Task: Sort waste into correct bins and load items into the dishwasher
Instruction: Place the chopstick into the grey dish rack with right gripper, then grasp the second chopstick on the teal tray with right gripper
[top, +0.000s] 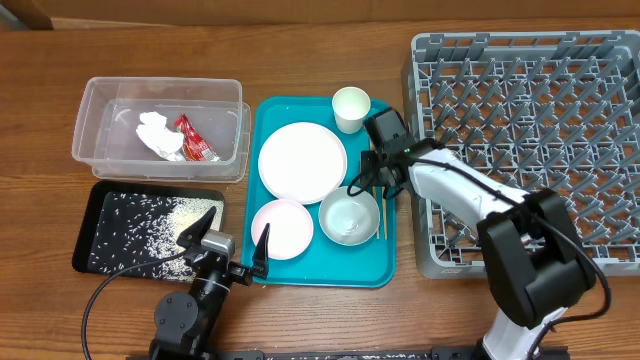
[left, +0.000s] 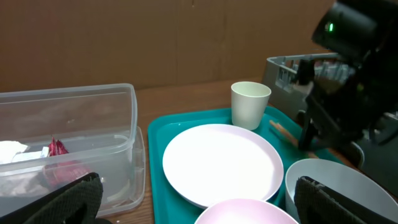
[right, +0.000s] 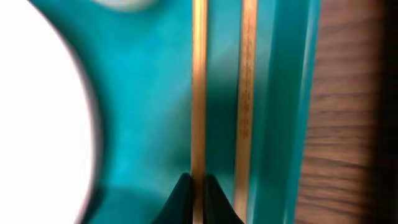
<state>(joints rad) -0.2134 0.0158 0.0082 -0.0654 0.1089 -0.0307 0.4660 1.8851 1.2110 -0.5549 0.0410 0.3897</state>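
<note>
My right gripper (top: 374, 178) is down over the teal tray's right side, by the rack's left edge. In the right wrist view it (right: 198, 188) is shut just over one wooden chopstick (right: 198, 93); the second chopstick (right: 247, 93) lies beside it. Both chopsticks (top: 380, 210) lie along the tray's right side. The large white plate (top: 302, 162), pinkish plate (top: 282, 228), bowl (top: 348, 216) and cup (top: 350, 108) sit on the tray. My left gripper (top: 235, 245) (left: 202, 208) is open and empty at the tray's front left. The grey dish rack (top: 530, 140) stands on the right.
The clear tub (top: 105, 150) at back left holds the tissue (top: 155, 133) and red sauce packet (top: 195, 140). The black tray (top: 100, 205) in front of it holds scattered rice grains (top: 165, 225). The teal tray (top: 325, 268) lies mid-table.
</note>
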